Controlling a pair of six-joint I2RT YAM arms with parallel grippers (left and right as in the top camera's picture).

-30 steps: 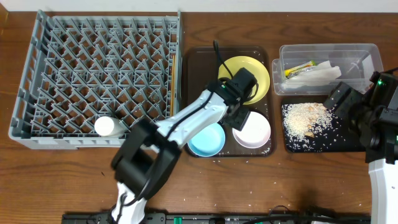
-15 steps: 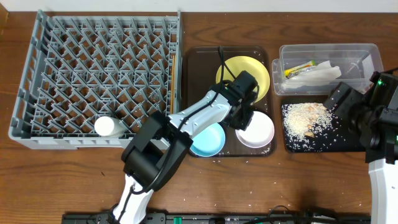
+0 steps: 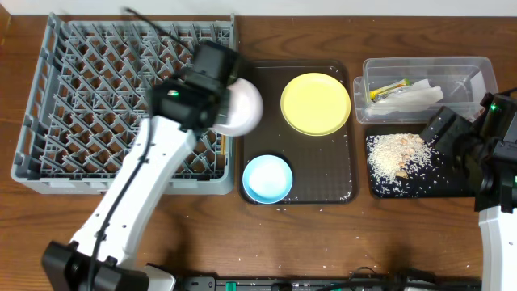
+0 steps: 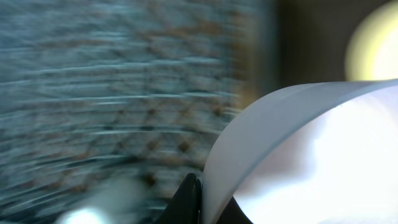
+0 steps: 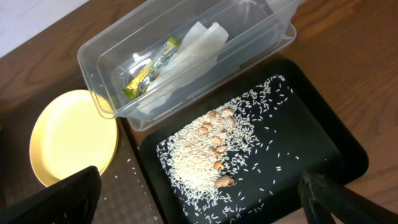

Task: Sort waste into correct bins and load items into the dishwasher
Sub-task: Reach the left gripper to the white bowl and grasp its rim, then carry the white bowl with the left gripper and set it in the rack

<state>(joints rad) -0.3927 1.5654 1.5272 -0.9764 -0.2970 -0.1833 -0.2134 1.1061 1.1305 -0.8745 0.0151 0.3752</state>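
Observation:
My left gripper [image 3: 220, 99] is shut on the rim of the white bowl [image 3: 241, 109] and holds it in the air over the right edge of the grey dishwasher rack [image 3: 97, 81]. In the left wrist view the fingers [image 4: 191, 198] pinch the bowl's wall [image 4: 298, 149] above the blurred rack [image 4: 124, 93]. The yellow plate [image 3: 316, 103] and the light blue bowl [image 3: 267, 179] lie on the brown tray [image 3: 331, 174]. My right gripper [image 3: 443, 133] stands open over the black tray [image 5: 311, 137], with nothing between its fingers.
The clear tub [image 3: 477, 66] at the back right holds the green-and-orange wrapper [image 5: 149, 68] and the white napkin [image 5: 193, 46]. Rice crumbs [image 5: 205, 155] lie heaped on the black tray. Loose grains are scattered on the brown tray and across the black tray.
My left gripper shut on the white bowl, lifted it off the brown tray and carried it left and back to the rack's right edge. The right arm has not moved.

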